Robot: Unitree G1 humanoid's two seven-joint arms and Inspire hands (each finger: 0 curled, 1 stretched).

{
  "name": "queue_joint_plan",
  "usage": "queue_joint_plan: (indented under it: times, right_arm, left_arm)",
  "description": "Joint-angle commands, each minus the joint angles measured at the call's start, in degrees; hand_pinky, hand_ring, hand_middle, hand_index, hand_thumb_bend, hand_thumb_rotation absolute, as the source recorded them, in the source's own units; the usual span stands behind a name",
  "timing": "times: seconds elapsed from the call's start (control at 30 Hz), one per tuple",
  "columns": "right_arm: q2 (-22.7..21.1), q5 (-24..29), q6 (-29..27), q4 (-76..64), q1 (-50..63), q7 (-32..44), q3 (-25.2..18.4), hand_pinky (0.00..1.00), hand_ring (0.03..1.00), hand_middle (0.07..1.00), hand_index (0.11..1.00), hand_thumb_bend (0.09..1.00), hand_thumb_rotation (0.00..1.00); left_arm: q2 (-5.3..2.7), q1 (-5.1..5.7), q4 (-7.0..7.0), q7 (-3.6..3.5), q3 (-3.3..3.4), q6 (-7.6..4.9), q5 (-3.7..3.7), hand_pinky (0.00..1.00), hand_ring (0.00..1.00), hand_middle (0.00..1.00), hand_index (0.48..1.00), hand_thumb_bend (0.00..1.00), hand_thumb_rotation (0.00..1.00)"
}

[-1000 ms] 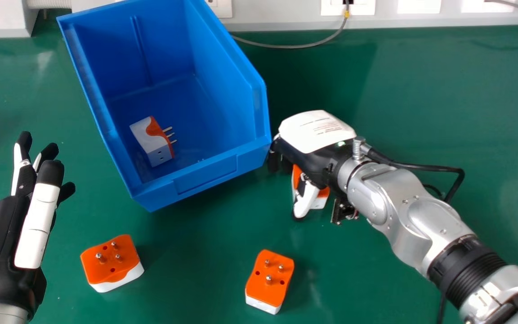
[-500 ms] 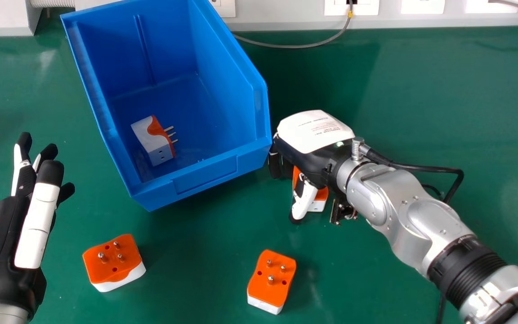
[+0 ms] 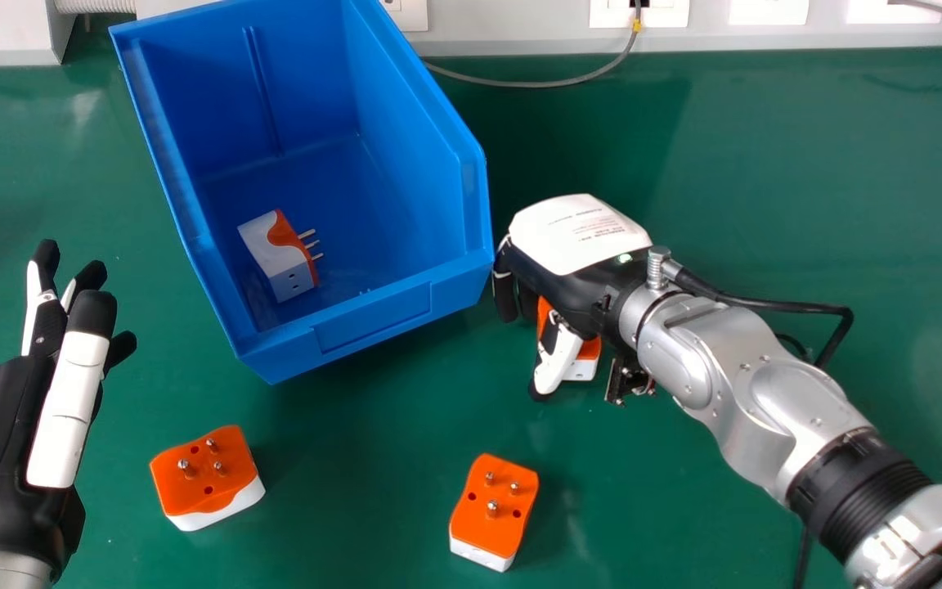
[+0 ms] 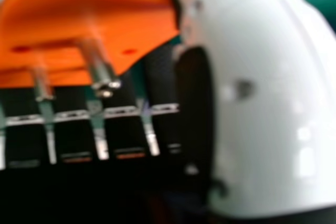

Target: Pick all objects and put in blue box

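Observation:
Beside the near right corner of the blue box [image 3: 365, 315], my right hand [image 3: 573, 245] is low over the table, curled round an orange and white plug adapter [image 3: 589, 352] that it partly covers. In the right hand view the adapter [image 4: 79, 19] lies between the thumb and fingers of my right hand [image 4: 262, 114], its metal pins toward the fingers. One white and orange adapter [image 3: 275, 254] rests inside the box. Two more stand pins up on the table: one [image 3: 205, 474] in front of the box, another [image 3: 494, 507] nearer the middle. My left hand [image 3: 13, 433] is open at the left edge.
The green table [image 3: 806, 180] stretches right of the box. A thin grey cable [image 3: 536, 84] curves along its back edge below the wall sockets [image 3: 659, 15]. A black cable [image 3: 765, 305] loops off my right wrist.
Over the last half second my right hand has shifted slightly up and to the right in the head view, the adapter moving a little with it. My left hand has stayed still.

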Motion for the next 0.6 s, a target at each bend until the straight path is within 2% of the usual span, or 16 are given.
queue_joint_plan:
  times: [0.0, 0.1, 0.33, 0.4, 0.57]
  right_arm:
    - [-1.5, 0.3, -0.4, -2.4, -0.2, -1.9, -1.4, 0.36, 0.434, 0.488, 0.513, 0.502, 0.00]
    - [-2.2, 0.4, -0.5, -3.2, 0.0, -1.9, -1.8, 0.36, 0.433, 0.493, 0.509, 0.501, 0.00]
    - [-3.2, 1.3, 0.4, -6.5, 1.2, -0.8, -3.4, 0.35, 0.428, 0.493, 0.502, 0.499, 0.00]
    - [-3.4, 1.7, 0.4, -7.2, 1.6, -0.8, -4.0, 0.35, 0.428, 0.493, 0.502, 0.499, 0.00]
    - [-4.3, 2.5, 0.2, -9.7, 3.0, -0.9, -5.3, 0.37, 0.443, 0.500, 0.489, 0.499, 0.00]
  left_arm:
    - [0.43, -0.13, -1.17, -0.30, 0.74, -0.22, -0.34, 0.92, 0.98, 0.99, 1.000, 0.88, 0.95]
    - [0.68, -0.17, -0.54, -0.71, 1.16, -0.63, -0.59, 0.92, 0.99, 0.99, 1.000, 0.88, 0.95]
    - [0.79, -0.15, -0.41, -1.60, 2.00, -0.75, -1.21, 0.92, 0.99, 0.99, 1.000, 0.88, 0.95]
    - [0.84, -0.20, -0.27, -1.78, 2.17, -0.86, -1.21, 0.92, 0.99, 0.99, 1.000, 0.88, 0.95]
    - [0.85, -0.62, 1.27, -2.42, 2.68, -1.74, -1.00, 0.92, 0.99, 0.99, 1.000, 0.88, 0.95]
